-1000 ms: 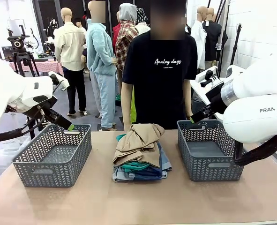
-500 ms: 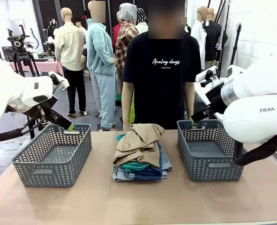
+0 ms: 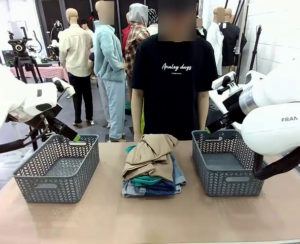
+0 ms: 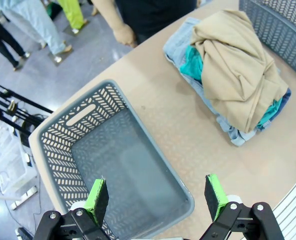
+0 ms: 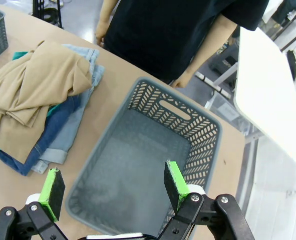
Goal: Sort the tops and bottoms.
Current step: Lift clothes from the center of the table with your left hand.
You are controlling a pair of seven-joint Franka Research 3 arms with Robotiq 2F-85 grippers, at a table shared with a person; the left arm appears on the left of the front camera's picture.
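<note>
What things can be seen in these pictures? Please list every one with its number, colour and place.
Table: one, light brown, in front of the person.
Baskets: two, grey; left basket and right basket, on either side of the pile, nothing inside them.
Tan shirt: one, tan-beige, on top of the pile at the table's middle.
Teal shirt: one, teal-green, in the pile under the tan shirt, mostly covered.
Denim shorts: at least two pairs, dark blue and faded light blue, at the bottom of the pile; the exact number is hidden.
Person: one, black T-shirt, standing at the far side.
Left gripper: one, black with green pads, open, over the left basket.
Right gripper: one, the same colours, open, over the right basket.
</note>
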